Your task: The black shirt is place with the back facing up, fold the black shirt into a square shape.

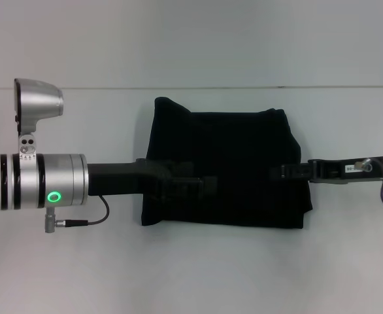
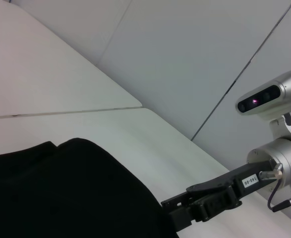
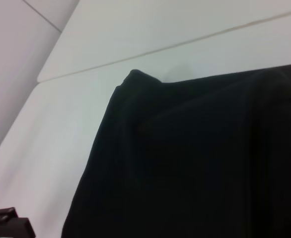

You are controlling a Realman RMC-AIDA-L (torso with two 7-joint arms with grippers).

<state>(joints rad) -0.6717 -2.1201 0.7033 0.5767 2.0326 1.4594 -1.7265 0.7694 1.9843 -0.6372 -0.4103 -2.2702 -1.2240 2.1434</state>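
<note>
The black shirt (image 1: pixel 227 147) lies folded into a rough rectangle in the middle of the white table (image 1: pixel 191 275). My left gripper (image 1: pixel 201 184) reaches in from the left and sits low over the shirt's left half, black against black. My right gripper (image 1: pixel 276 173) comes in from the right and meets the shirt's right edge about halfway along it. The left wrist view shows the shirt (image 2: pixel 61 188) with the right gripper (image 2: pixel 178 218) at its edge. In the right wrist view the shirt (image 3: pixel 200 158) fills most of the picture, with one raised corner.
The left arm's silver wrist (image 1: pixel 48 183) with its green ring light and a dangling cable (image 1: pixel 80 221) hangs over the table's left side. A table seam (image 1: pixel 191 87) runs along the back, and bare tabletop surrounds the shirt.
</note>
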